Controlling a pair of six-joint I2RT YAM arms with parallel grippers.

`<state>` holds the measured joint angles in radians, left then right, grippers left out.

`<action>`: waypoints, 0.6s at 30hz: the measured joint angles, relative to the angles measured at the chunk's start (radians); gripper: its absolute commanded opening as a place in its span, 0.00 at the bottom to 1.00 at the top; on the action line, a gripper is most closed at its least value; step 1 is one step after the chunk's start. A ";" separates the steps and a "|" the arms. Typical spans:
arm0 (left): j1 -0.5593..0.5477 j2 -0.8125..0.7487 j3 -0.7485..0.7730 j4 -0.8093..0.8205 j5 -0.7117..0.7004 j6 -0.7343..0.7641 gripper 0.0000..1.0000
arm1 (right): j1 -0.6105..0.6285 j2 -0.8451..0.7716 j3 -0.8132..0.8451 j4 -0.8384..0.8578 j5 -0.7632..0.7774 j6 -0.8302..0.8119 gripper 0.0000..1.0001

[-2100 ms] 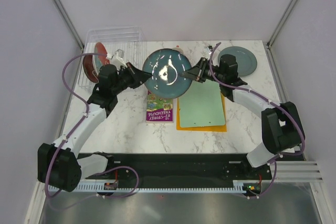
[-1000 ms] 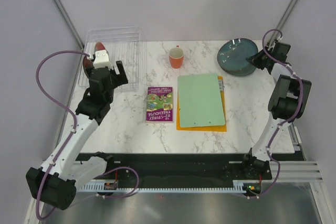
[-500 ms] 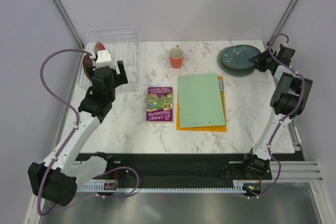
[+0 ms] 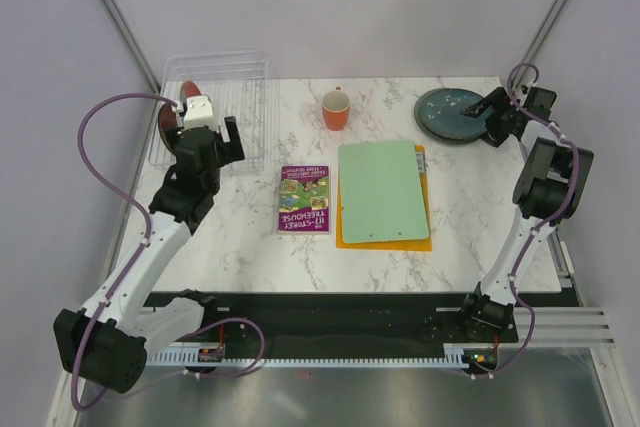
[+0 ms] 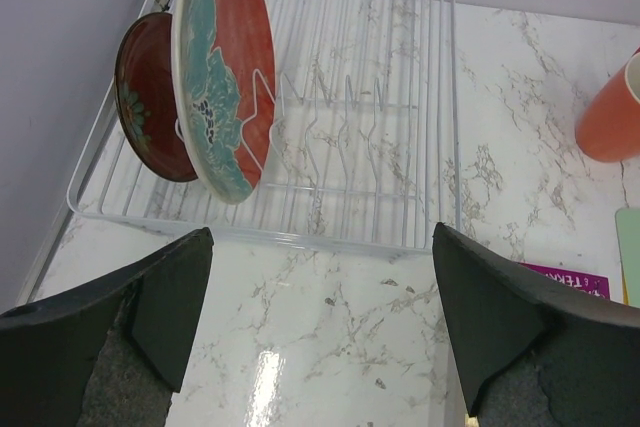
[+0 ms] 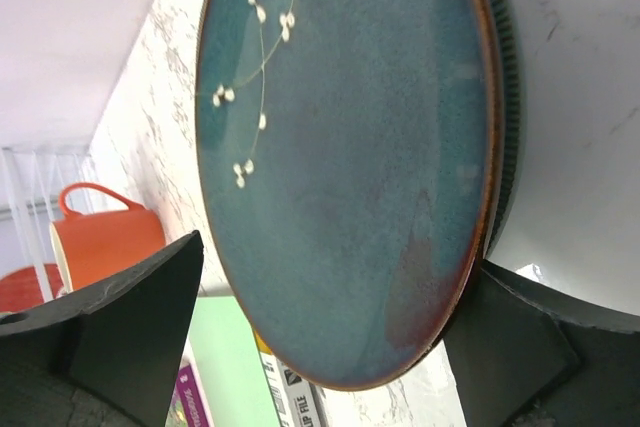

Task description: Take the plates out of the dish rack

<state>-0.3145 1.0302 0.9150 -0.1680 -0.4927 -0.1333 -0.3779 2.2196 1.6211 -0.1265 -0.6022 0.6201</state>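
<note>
Plates [image 4: 452,112] sit in two spots along the far side of the marble worktop [image 4: 240,237]. Nearer, a purple booklet [image 4: 304,199] and a flat green board [image 4: 380,190] on an orange sheet [image 4: 345,239] lie where they were. The left fingers [image 5: 320,247] hang spread wide just short of the clear, thin-wired dish rack [image 5: 447,97], where a glossy red-and-teal plate [image 5: 225,67] and a dark red plate [image 5: 150,97] stand on edge. An orange cup [image 4: 336,109] stands mid-worktop. The teal speckled plate [image 6: 340,167], held over mid-worktop two seconds ago, now lies on the grey-green plate [image 6: 508,97]. The right fingers [image 6: 335,267], clamped a second ago, gape open either side of its rim.
</note>
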 measured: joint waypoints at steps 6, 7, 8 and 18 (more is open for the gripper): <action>0.000 0.024 0.004 -0.013 0.002 0.000 0.99 | 0.030 -0.026 0.040 -0.165 0.060 -0.111 0.98; 0.000 0.032 0.007 -0.018 -0.001 0.000 0.99 | 0.039 -0.035 0.048 -0.208 0.085 -0.136 0.98; 0.000 0.040 0.012 -0.021 -0.004 0.001 0.99 | 0.048 -0.041 0.060 -0.249 0.111 -0.161 0.98; 0.005 0.075 0.059 -0.026 -0.022 0.024 1.00 | 0.106 -0.058 0.238 -0.524 0.330 -0.341 0.98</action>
<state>-0.3096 1.1049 0.9737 -0.1936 -0.5144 -0.1089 -0.2718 2.1612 1.8595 -0.6506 -0.2718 0.2794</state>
